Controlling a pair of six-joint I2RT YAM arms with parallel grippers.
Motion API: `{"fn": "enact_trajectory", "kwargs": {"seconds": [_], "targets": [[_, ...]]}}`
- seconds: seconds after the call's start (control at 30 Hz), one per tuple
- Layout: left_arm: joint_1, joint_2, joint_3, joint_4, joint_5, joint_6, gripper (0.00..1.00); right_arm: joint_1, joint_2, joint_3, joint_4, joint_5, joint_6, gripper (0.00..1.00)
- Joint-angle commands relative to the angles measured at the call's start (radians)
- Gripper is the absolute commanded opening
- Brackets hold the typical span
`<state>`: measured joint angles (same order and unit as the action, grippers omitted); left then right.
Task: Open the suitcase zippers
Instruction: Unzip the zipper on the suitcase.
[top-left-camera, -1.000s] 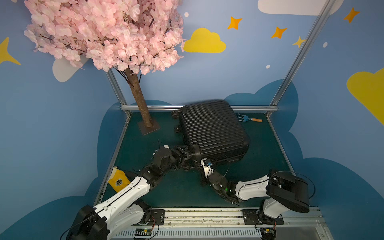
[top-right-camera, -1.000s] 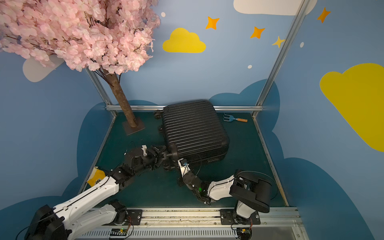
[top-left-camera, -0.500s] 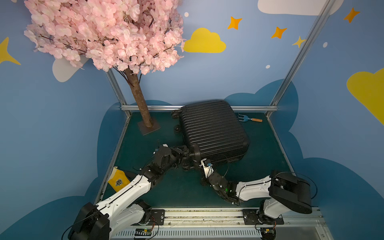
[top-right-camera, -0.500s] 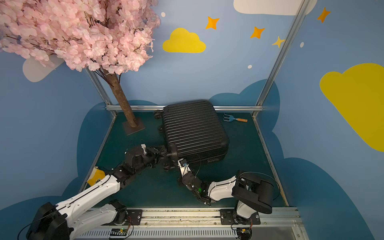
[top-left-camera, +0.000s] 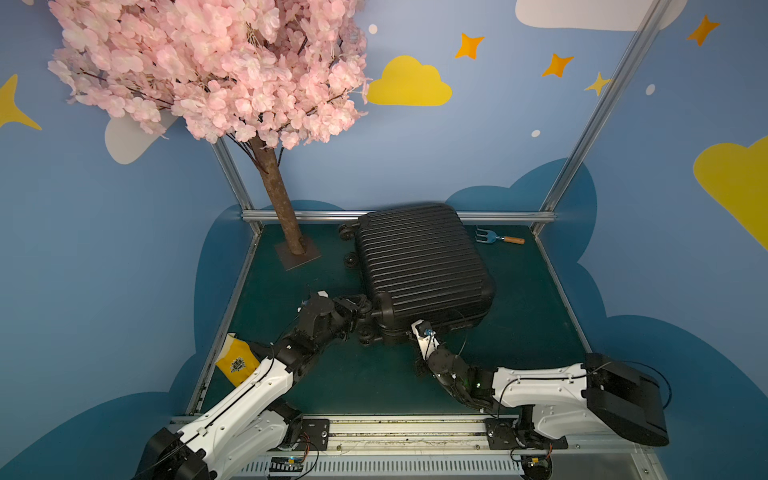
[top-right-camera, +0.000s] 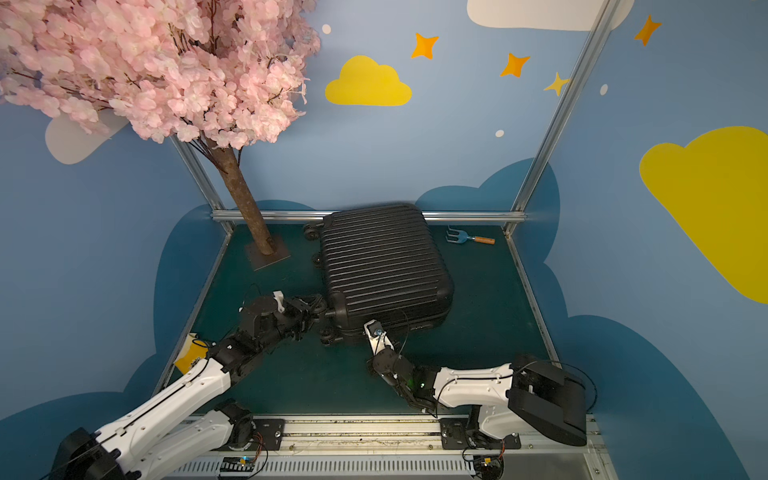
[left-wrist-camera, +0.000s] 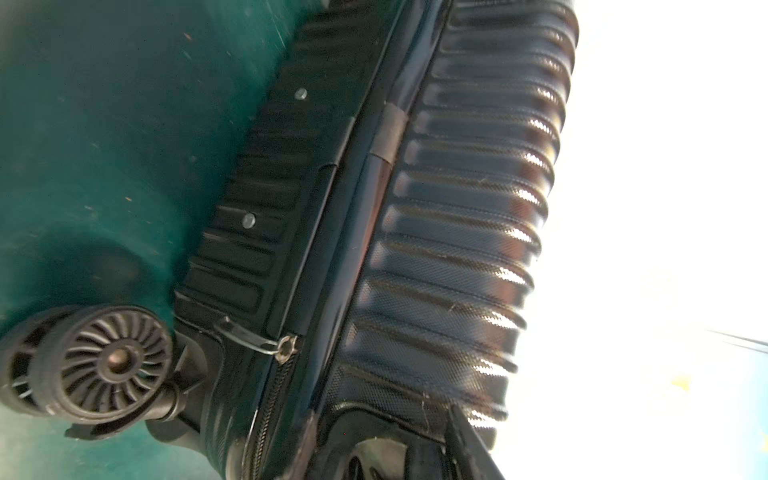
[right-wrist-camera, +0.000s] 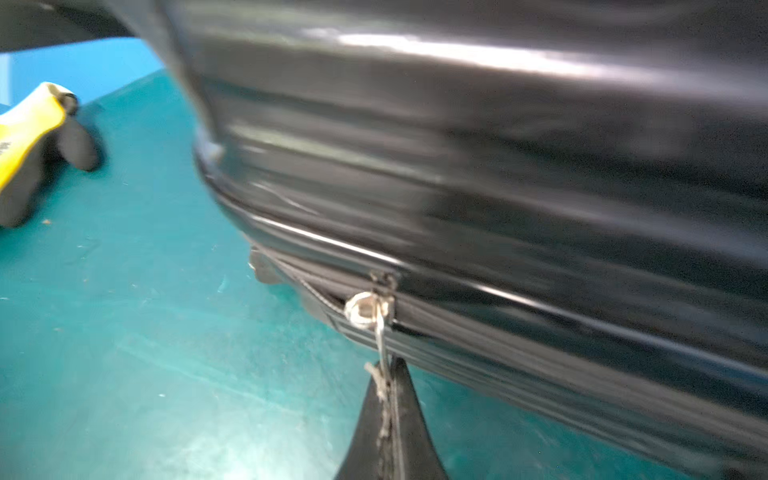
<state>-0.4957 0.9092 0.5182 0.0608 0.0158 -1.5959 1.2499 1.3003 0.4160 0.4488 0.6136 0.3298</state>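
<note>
**Location.** The suitcase (top-left-camera: 419, 266) lies flat, ribbed shell up, on the green mat (top-left-camera: 519, 316). It fills the centre of the mat and reaches toward 12 o'clock.

**End effectors.** The right gripper (top-left-camera: 419, 327) sits at the case's 6 o'clock edge. The right wrist view shows its fingers pressed together on a thin cord (right-wrist-camera: 382, 353) tied to a pale slider (right-wrist-camera: 368, 309). The left gripper (top-left-camera: 360, 309) is at the 7 o'clock corner. I cannot tell whether it is spread or clamped on anything.

**Step in hand.** In my judgement, the right arm is drawing that slider along the near rim. The track looks parted on one side of the slider, though blur leaves this uncertain. The left arm appears to be steadying the case at the corner.

**Next move.** It calls for a pull in line with the zipper track (left-wrist-camera: 270, 399), kept low and parallel to the rim. Otherwise the cord may slip from the pinch or the case may skid. At the rounded corner the pull direction will have to turn with the rim.

**Views compared.**
- The top views give the layout but lose the cord and sliders against the black shell.
- Only the right wrist view shows the pinch on the cord.
- Only the left wrist view shows a second slider (left-wrist-camera: 286, 347), with a wire loop, beside a wheel (left-wrist-camera: 104, 361). Nothing grips that loop, and track teeth run on from the slider.
- The left wrist view shows nothing of the right gripper.
</note>
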Motion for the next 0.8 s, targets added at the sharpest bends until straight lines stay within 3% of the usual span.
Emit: {"fn": "enact_trajectory", "kwargs": {"seconds": [0.0, 0.27, 0.47, 0.6, 0.77], "targets": [[0.033, -0.049, -0.009, -0.072, -0.034, 0.067, 0.02, -0.038, -0.059, 0.013, -0.142, 0.181, 0.069, 0.00], [0.114, -0.174, -0.027, -0.238, -0.025, 0.113, 0.02, -0.114, -0.193, 0.017, -0.370, 0.307, 0.141, 0.00], [0.219, -0.221, 0.008, -0.364, 0.004, 0.176, 0.02, -0.171, -0.395, -0.028, -0.489, 0.389, 0.177, 0.00], [0.237, -0.203, 0.037, -0.396, 0.019, 0.220, 0.02, -0.264, -0.498, -0.068, -0.510, 0.360, 0.180, 0.00], [0.256, -0.172, 0.072, -0.447, 0.054, 0.277, 0.02, -0.451, -0.521, -0.094, -0.424, 0.219, 0.153, 0.00]]}}
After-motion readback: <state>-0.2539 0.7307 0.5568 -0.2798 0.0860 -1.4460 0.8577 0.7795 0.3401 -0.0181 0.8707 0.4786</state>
